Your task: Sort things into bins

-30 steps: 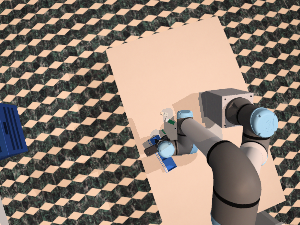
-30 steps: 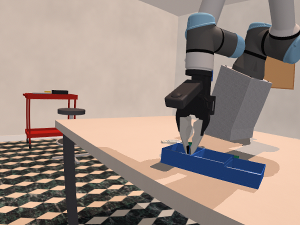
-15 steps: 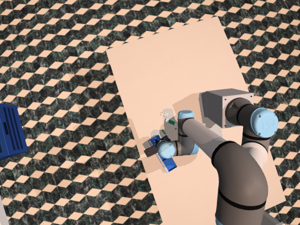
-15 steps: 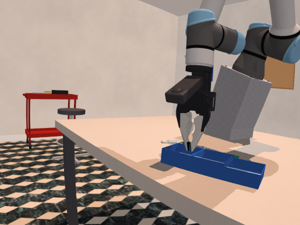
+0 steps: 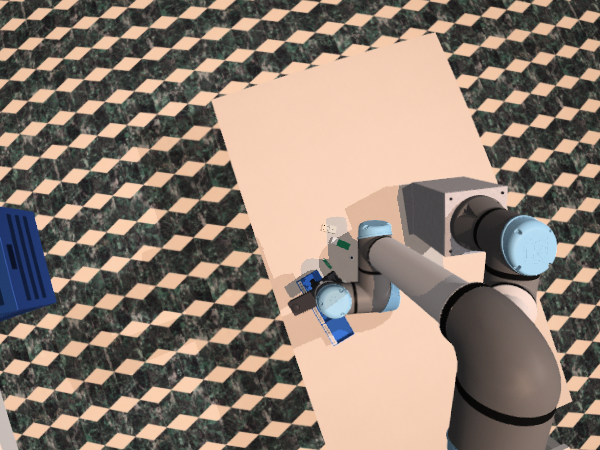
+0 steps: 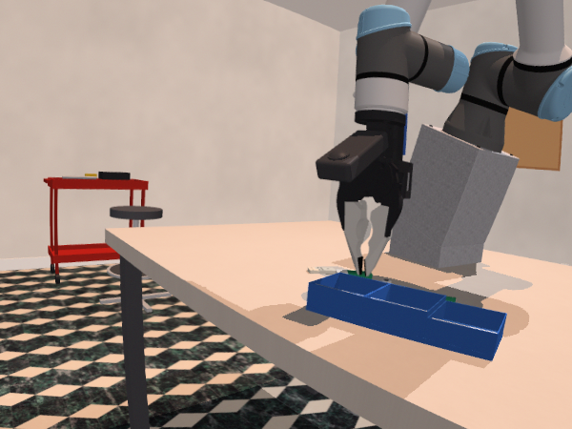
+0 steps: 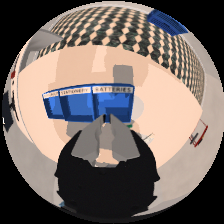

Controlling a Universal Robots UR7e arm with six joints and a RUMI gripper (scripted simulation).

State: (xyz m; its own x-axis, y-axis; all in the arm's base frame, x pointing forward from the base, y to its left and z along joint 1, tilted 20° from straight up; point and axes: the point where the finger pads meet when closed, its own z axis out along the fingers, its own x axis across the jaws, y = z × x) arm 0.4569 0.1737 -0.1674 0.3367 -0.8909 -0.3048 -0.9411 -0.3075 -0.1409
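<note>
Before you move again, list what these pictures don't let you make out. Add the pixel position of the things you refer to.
- Third bin's label (image 7: 51, 94): too small in the wrist view.
- Middle of the blue bins (image 5: 340, 330) (image 6: 400, 319) (image 7: 76, 106): covered by the arm, top view.
- White thing (image 5: 328, 228) (image 6: 324, 270): too small to name, top and exterior views.

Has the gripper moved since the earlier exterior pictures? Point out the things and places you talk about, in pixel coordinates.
Yes. In the exterior view, the gripper (image 6: 364, 273) (image 7: 107, 114) has moved upward in the picture, its tips shifting from inside the blue divided bin's (image 5: 341, 330) (image 6: 396, 316) (image 7: 114, 104) outline to its back rim.
</note>
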